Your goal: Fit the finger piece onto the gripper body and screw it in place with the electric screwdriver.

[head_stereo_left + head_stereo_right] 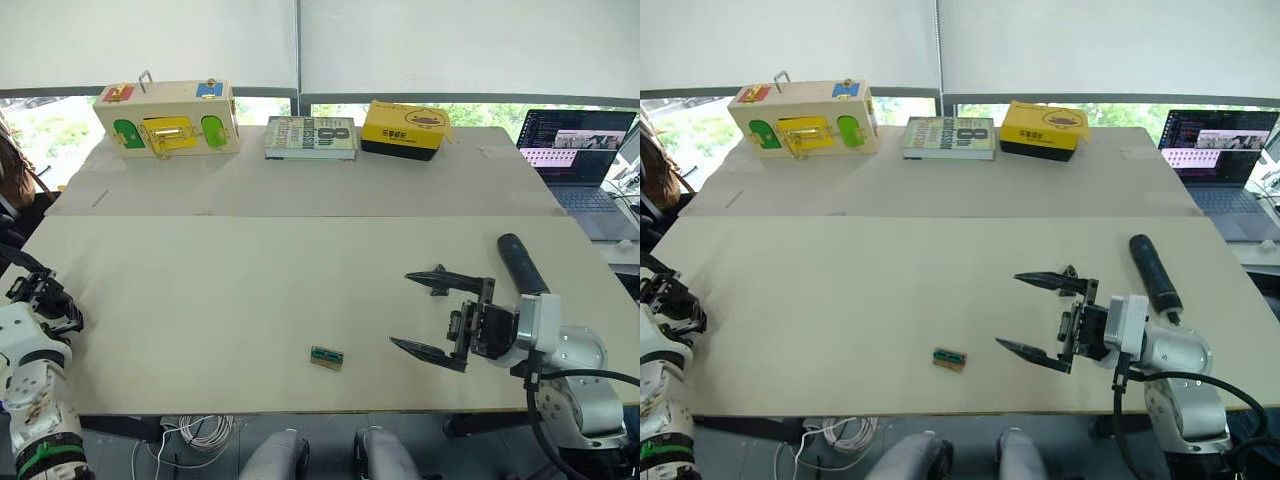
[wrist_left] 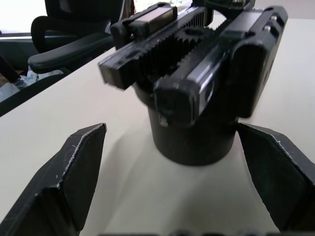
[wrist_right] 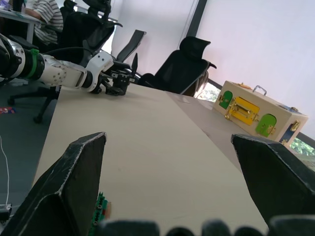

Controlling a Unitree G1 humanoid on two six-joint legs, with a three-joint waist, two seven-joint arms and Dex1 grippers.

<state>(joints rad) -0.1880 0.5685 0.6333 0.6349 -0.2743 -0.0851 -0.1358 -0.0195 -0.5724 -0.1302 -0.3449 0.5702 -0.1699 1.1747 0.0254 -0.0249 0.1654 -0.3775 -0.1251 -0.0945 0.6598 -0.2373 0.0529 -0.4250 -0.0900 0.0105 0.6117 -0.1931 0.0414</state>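
R gripper sits closest, well above the front-right of the table, lying sideways w/ its two black fingers spread wide, nothing between them. Just to its left, near the front edge, lies a small green-and-tan rect. piece. The electric screwdriver lies flat on the table just beyond the R gripper, rounded end pointing away from the robot, untouched.

L gripper is at the table's far-left edge, fingers also apart. In the L wrist view the gripper body stands on the table between them; can't tell whether either finger touches it.

At the back of the table: wooden latch box, book, yellow box. Laptop is open on the right.
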